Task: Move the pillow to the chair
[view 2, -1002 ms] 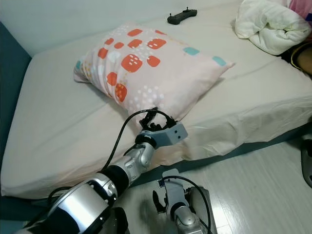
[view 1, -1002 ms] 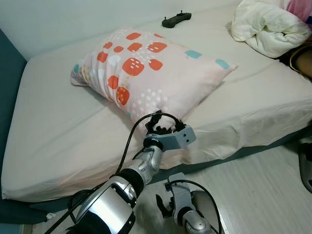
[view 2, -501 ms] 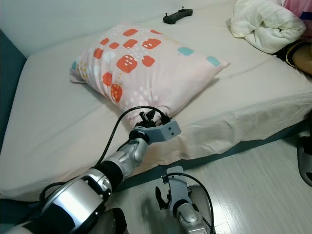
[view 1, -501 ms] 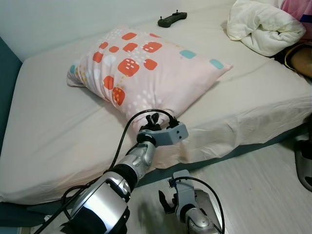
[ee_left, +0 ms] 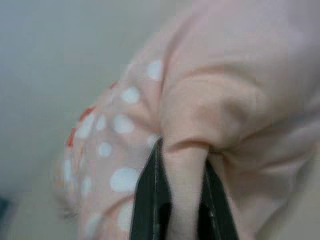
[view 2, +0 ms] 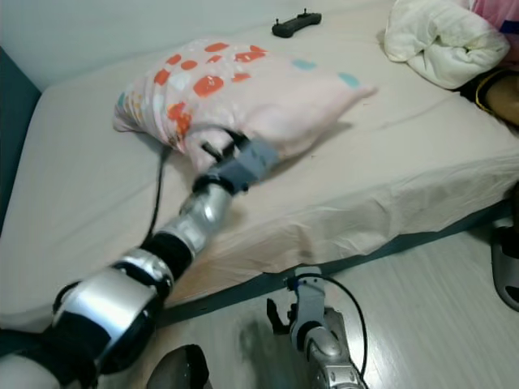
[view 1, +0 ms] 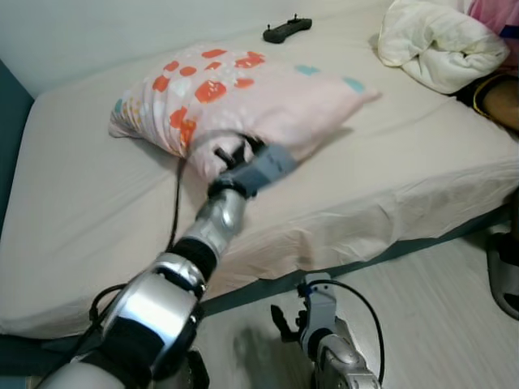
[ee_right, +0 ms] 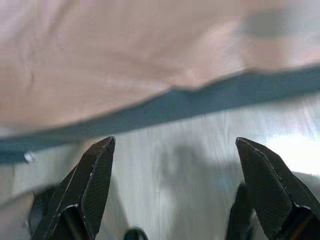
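The pink pillow (view 1: 243,97) with orange and teal patches lies on the bed, its near edge raised off the sheet. My left gripper (view 1: 225,154) is shut on a fold of that near edge; in the left wrist view the two black fingers (ee_left: 150,200) pinch the pink cloth (ee_left: 184,165) between them. My right gripper (view 1: 290,318) hangs low over the floor beside the bed, and its fingers (ee_right: 90,185) stand wide apart with nothing between them.
The bed (view 1: 97,203) has a cream sheet and a dark teal base (view 1: 381,255). A black controller (view 1: 286,29) lies at the far side. A bundled white duvet (view 1: 438,40) sits at the right, beside part of a person (view 1: 499,101). Pale wood floor (view 1: 438,324) lies below.
My left arm has risen and moved left and away from me, lifting the pillow's near edge so the pillow tips up. The right arm stays low.
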Motion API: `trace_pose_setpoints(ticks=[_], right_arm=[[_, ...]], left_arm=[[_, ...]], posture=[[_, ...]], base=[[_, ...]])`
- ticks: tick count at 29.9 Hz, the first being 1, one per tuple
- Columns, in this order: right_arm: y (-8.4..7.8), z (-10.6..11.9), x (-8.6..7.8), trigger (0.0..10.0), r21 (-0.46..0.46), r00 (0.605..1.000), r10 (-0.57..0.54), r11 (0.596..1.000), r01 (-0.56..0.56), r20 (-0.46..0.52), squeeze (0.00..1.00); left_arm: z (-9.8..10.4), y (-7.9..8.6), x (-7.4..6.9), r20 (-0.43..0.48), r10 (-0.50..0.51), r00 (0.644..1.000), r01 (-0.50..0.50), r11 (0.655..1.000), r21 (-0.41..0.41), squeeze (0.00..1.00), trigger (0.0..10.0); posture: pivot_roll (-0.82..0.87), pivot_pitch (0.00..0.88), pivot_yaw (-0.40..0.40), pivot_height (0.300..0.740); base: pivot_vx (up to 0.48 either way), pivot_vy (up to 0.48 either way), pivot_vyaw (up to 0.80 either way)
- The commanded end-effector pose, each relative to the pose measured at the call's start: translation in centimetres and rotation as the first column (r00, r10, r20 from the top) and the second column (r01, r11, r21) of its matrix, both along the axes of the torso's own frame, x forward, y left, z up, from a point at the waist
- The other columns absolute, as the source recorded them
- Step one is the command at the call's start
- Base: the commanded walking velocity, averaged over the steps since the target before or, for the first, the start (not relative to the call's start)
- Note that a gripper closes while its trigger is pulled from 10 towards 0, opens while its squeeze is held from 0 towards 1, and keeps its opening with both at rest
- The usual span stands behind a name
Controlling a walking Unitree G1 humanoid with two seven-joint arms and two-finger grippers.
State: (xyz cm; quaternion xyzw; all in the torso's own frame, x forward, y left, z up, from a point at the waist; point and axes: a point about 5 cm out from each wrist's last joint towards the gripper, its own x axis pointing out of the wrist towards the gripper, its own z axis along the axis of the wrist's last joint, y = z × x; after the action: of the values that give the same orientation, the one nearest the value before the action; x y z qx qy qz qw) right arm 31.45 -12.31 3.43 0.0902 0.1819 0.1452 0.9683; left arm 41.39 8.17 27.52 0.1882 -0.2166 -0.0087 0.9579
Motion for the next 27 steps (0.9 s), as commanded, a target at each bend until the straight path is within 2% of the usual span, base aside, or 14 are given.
trace_pose_setpoints(ticks=[1, 2, 4, 6, 8, 9, 12, 15, 17, 18, 20, 21, 24, 27], right_arm=[[0.5, 0.1, 0.2, 10.0, 0.046, 1.0, 0.028, 0.999, -0.028, -0.004, 0.0], [0.5, 0.1, 0.2, 10.0, 0.046, 1.0, 0.028, 0.999, -0.028, -0.004, 0.0], [0.5, 0.8, 0.9, 10.0, 0.046, 0.999, 0.041, 0.998, -0.041, 0.017, 0.0], [0.5, 1.0, 1.1, 10.0, 0.043, 0.999, 0.044, 0.998, -0.045, 0.022, 0.0], [0.5, 1.6, 1.7, 10.0, 0.034, 0.998, 0.053, 0.998, -0.054, 0.034, 0.0], [0.5, 1.6, 1.7, 10.0, 0.034, 0.998, 0.053, 0.998, -0.054, 0.034, 0.0], [0.3, 2.2, 2.3, 10.0, 0.038, 0.997, 0.065, 0.997, -0.067, 0.049, 0.0], [0.3, 2.4, 2.4, 10.0, 0.04, 0.996, 0.071, 0.997, -0.073, 0.053, 0.0], [0.4, 2.7, 2.7, 10.0, 0.051, 0.995, 0.085, 0.995, -0.088, 0.056, 0.0], [0.4, 2.7, 2.7, 10.0, 0.051, 0.995, 0.085, 0.995, -0.088, 0.056, 0.0], [0.6, 2.8, 2.9, 10.0, 0.053, 0.994, 0.097, 0.994, -0.1, 0.056, 0.0], [0.6, 2.8, 2.9, 10.0, 0.053, 0.994, 0.097, 0.994, -0.1, 0.056, 0.0], [1.0, 3.0, 3.2, 10.0, 0.052, 0.992, 0.112, 0.992, -0.115, 0.056, 0.0], [1.2, 3.1, 3.3, 10.0, 0.051, 0.992, 0.117, 0.992, -0.12, 0.056, 0.0]], left_arm=[[0.2, 3.5, 0.2, 0.001, 0.009, 1.0, -0.009, 0.996, -0.088, 0.0, 0.0], [0.2, 3.5, 0.2, 0.001, 0.009, 1.0, -0.009, 0.996, -0.088, 0.0, 0.0], [-0.2, 6.3, 0.0, 0.011, 0.05, 0.999, -0.05, 0.997, -0.064, 0.0, 0.0], [-0.4, 7.2, -0.1, 0.008, 0.055, 0.998, -0.055, 0.996, -0.072, 0.0, 0.0], [-2.1, 9.6, -1.0, -0.033, -0.085, 0.996, 0.078, 0.984, -0.161, 0.0, 0.0], [-2.1, 9.6, -1.0, -0.033, -0.085, 0.996, 0.078, 0.984, -0.161, 0.0, 0.0], [-3.9, 12.7, -3.2, -0.019, -0.27, 0.963, 0.255, 0.927, -0.276, 0.0, 0.0], [-4.3, 13.9, -4.3, -0.004, -0.321, 0.947, 0.305, 0.902, -0.305, 0.0, 0.0], [-5.3, 15.9, -6.8, -0.005, -0.401, 0.916, 0.382, 0.877, -0.293, 0.0, 0.0], [-5.3, 15.9, -6.8, -0.005, -0.401, 0.916, 0.382, 0.877, -0.293, 0.0, 0.0], [-6.1, 17.0, -8.4, -0.031, -0.425, 0.905, 0.402, 0.876, -0.269, 0.0, 0.0], [-6.1, 17.0, -8.4, -0.031, -0.425, 0.905, 0.402, 0.876, -0.269, 0.0, 0.0], [-6.0, 17.8, -9.6, 0.014, -0.413, 0.91, 0.397, 0.864, -0.31, 0.0, 0.0], [-5.2, 17.7, -10.1, 0.08, -0.44, 0.895, 0.437, 0.824, -0.362, 0.0, 0.0]], posture=[[-0.17, 0.223, 0.082, 0.595], [-0.17, 0.223, 0.082, 0.595], [-0.15, 0.204, 0.073, 0.605], [-0.15, 0.204, 0.073, 0.61], [-0.14, 0.164, 0.053, 0.62], [-0.14, 0.164, 0.053, 0.62], [-0.12, 0.134, 0.031, 0.635], [-0.11, 0.127, 0.027, 0.64], [-0.08, 0.094, 0.002, 0.65], [-0.08, 0.094, 0.002, 0.65], [-0.06, 0.082, -0.008, 0.66], [-0.06, 0.082, -0.008, 0.66], [-0.05, 0.068, -0.017, 0.675], [-0.04, 0.063, -0.019, 0.685]], base=[[0.0, 0.0, 0.0], [0.0, 0.0, 0.0], [0.0, 0.0, 0.0], [0.0, 0.0, 0.0], [0.0, 0.0, 0.0], [0.0, 0.0, 0.0], [0.0, 0.0, 0.0], [0.0, 0.0, 0.0], [0.0, 0.0, 0.0], [0.0, 0.0, 0.0], [0.0, 0.0, 0.0], [0.0, 0.0, 0.0], [0.0, 0.0, 0.0], [0.0, 0.0, 0.0]])
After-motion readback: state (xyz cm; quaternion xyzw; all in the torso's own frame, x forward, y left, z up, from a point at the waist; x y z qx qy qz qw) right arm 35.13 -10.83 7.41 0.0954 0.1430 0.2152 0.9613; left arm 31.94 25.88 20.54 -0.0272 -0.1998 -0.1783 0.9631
